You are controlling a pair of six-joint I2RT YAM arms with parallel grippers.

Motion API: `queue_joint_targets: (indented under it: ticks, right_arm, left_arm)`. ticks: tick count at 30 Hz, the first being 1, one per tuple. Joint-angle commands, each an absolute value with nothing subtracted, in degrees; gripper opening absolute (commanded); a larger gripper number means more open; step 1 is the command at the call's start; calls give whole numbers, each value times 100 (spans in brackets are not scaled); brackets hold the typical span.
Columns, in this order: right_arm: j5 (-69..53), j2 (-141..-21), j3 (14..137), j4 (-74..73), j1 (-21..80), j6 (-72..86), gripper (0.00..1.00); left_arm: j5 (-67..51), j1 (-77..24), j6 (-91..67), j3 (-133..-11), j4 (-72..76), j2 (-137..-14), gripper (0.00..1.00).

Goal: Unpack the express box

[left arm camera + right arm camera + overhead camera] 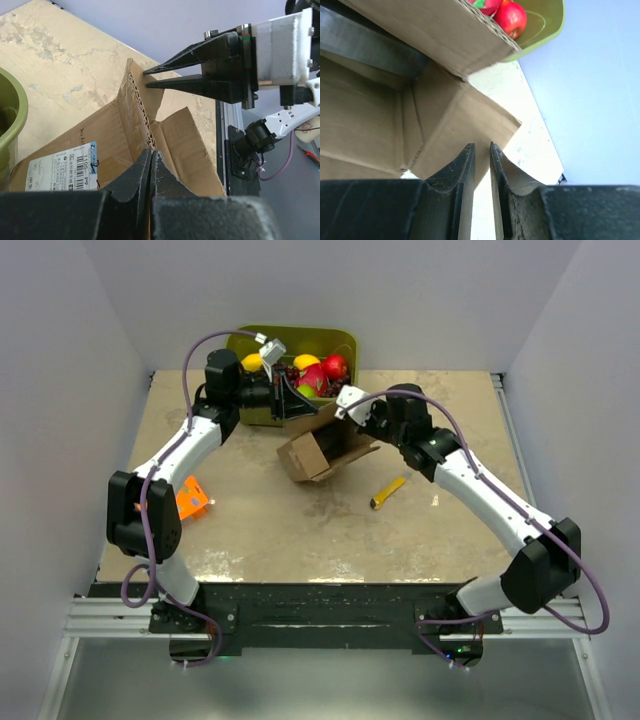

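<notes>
Left hand (151, 152) pinches one flap of the express box (318, 452), right hand (146, 79) is just by another (box tilted near the desk's (300, 530) far edge). Best to pull apart evenly, lest cardboard tear.

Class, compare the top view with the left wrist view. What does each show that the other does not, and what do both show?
Only the top view: the orange package, the yellow tool and the fruit in the bin.
Only the left wrist view: the white label on the box, and the left gripper pinching the box's corrugated edge.
Both: the box, the green bin, the right gripper at the box's flap, and the table.
</notes>
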State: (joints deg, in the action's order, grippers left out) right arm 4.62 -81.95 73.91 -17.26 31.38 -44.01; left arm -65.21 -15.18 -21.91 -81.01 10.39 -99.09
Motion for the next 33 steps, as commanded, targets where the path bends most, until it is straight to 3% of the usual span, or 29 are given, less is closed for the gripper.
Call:
queue_joint_targets:
  ticks: [1, 10, 16, 20, 33]
  right_arm:
    - [-234, -8349, 7602, -1828, 3103, -4474, 23]
    - [-1380, -8789, 7568, -2373, 3041, -3273, 23]
    - [-1986, -8403, 7681, -2128, 2953, -2874, 25]
    - [-2320, -8288, 7796, -2205, 3172, -3444, 28]
    - [-1652, -9193, 7875, -2153, 3840, -4798, 27]
  left_arm:
    - [-6767, -1547, -2109, -8200, 1072, -9712, 0]
    - [-6882, -1556, -2180, -8147, 1160, -9721, 0]
    - [-6917, -1556, -2127, -8156, 1099, -9703, 0]
    - [-6943, -1556, -2223, -8147, 1239, -9756, 0]
    - [-7145, -1573, -2707, -8060, 1714, -9835, 0]
